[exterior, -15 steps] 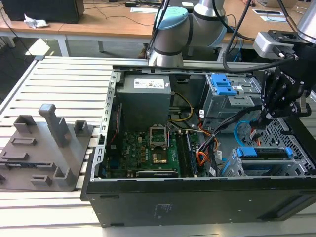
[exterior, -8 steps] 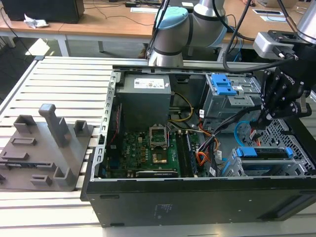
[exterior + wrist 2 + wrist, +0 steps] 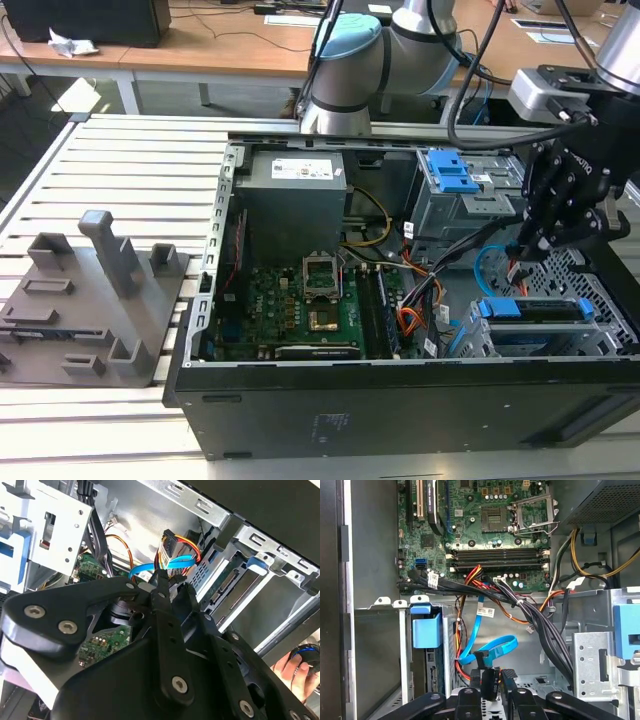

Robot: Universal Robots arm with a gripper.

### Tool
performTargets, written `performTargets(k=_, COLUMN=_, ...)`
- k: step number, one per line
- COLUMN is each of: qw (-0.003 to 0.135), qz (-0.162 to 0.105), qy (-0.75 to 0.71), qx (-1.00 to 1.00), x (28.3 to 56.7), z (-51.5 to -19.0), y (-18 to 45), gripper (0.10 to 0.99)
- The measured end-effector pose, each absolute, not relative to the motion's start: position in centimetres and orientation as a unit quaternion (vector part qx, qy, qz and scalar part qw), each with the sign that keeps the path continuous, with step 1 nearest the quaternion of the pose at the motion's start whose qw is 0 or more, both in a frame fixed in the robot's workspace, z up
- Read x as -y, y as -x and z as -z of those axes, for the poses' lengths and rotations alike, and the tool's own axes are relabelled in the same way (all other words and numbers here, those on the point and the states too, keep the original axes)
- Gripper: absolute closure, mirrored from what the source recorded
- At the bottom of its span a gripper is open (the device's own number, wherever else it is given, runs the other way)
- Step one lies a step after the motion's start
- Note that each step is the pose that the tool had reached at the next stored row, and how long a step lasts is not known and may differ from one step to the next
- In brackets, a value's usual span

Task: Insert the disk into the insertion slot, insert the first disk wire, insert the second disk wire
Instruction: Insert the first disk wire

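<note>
The disk (image 3: 530, 312), grey in its bright blue carrier, lies inside the insertion slot (image 3: 578, 268) of the perforated cage at the exterior view's right. My gripper (image 3: 528, 248) hangs just above and behind that cage. In both wrist views the gripper (image 3: 489, 682) (image 3: 162, 577) is part open around a small black plug. Orange and red strands of the first disk wire (image 3: 186, 547) curl away from it. The second disk wire (image 3: 492, 647), a light-blue loop, runs up to the fingertips (image 3: 472, 682), its dark plug right at them. The carrier's blue tab (image 3: 426, 627) shows beside the cage.
A taller cage with a blue latch (image 3: 450, 172) stands behind the gripper. A thick black cable bundle (image 3: 540, 625) crosses beside the wires. The motherboard (image 3: 300, 300) and power supply (image 3: 295, 190) fill the case's left. A person's hand (image 3: 295, 667) rests outside the case. A grey fixture (image 3: 95, 300) sits on the slatted table.
</note>
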State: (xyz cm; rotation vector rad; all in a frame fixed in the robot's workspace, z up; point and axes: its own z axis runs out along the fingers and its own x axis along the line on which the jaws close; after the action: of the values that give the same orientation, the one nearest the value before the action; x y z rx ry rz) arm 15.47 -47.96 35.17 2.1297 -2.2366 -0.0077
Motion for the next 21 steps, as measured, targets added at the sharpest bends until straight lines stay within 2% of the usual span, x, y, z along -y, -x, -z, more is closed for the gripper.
performTargets(k=5, qw=0.027, qz=0.002, qy=-0.689, qx=0.724, x=47.96, z=-35.17, y=-15.46, gripper=0.8)
performTargets(k=7, qw=0.028, qz=0.001, qy=-0.689, qx=0.724, x=47.96, z=-35.16, y=-15.46, gripper=0.922)
performTargets(k=21, qw=0.029, qz=0.002, qy=-0.689, qx=0.724, x=48.16, z=-35.14, y=-16.33, gripper=0.922)
